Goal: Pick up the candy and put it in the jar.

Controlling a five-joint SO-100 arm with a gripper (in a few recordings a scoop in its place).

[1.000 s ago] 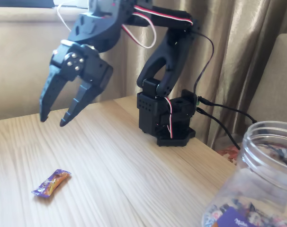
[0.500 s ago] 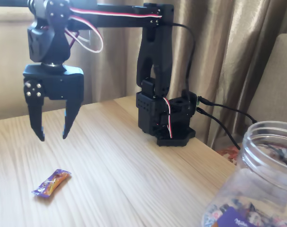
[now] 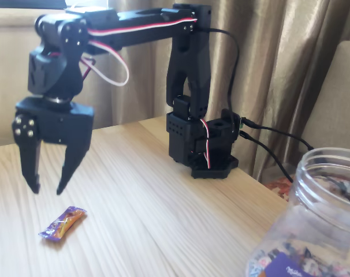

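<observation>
Spread jaws point straight down as the gripper [image 3: 47, 189] hangs above the candy [image 3: 62, 223], forearm stretched level from the upright arm.

A black plastic arm [image 3: 186, 69] is seen, trimmed with silver screws, with red-and-white cables [image 3: 114, 55] looped along it and tapered pointed jaws.

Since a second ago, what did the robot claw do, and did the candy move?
The gripper swung from tilted to pointing straight down, then dropped lower toward the candy, with its jaws open and holding nothing. The candy stayed put on the table, and the jar did not move.
</observation>
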